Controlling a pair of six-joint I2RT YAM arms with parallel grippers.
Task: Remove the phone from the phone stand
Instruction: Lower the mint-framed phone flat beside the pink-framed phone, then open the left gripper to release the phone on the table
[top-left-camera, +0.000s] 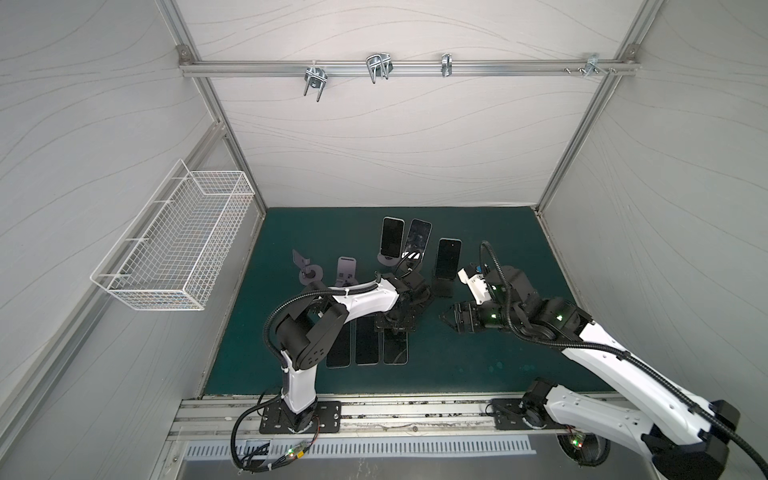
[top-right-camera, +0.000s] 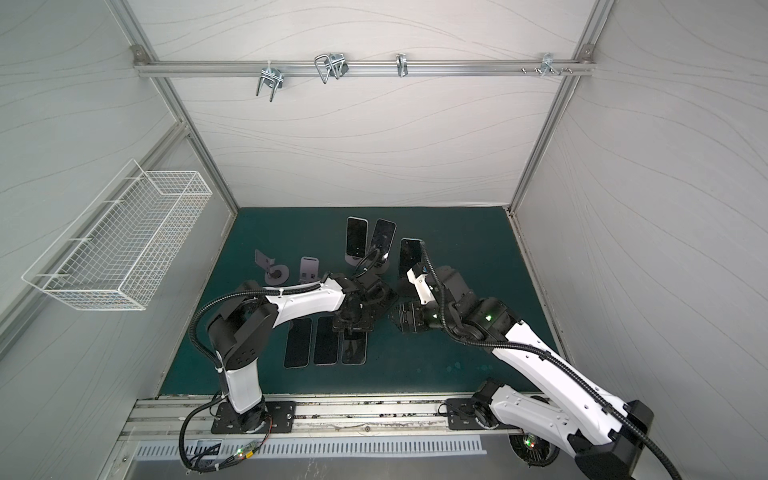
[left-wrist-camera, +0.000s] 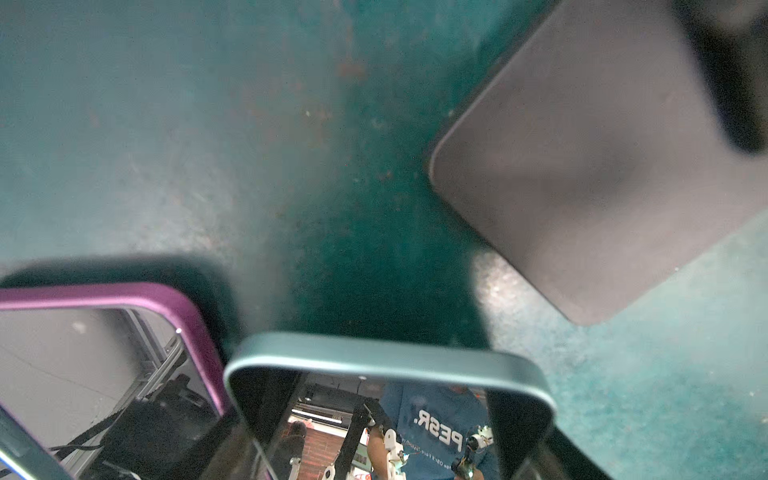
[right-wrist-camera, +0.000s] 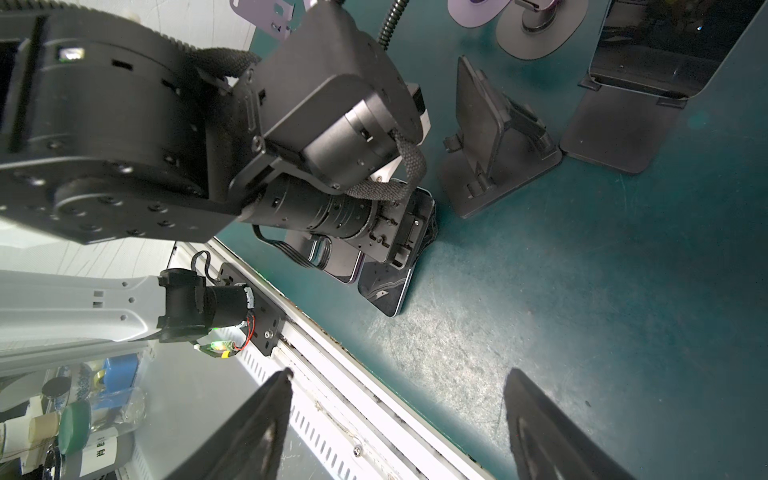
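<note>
Your left claw (top-left-camera: 395, 328) hangs right over the teal-edged phone (left-wrist-camera: 390, 353), which lies on the bench (top-left-camera: 478, 353) beside a purple-edged phone (left-wrist-camera: 124, 293); I cannot tell whether it pinches it. Your right claw (right-wrist-camera: 399, 374) is spread above the bench. Further back, a propped phone (top-left-camera: 448, 258) leans on its stand (right-wrist-camera: 615, 124).

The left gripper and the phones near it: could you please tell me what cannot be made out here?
Left gripper: both top views, the left arm hides its jaws; whether it holds the teal-edged phone is unclear.
Leftmost flat phone: top views, left arm covers its far end.
Purple-edged phone: left wrist view, cut off by the edge.
</note>
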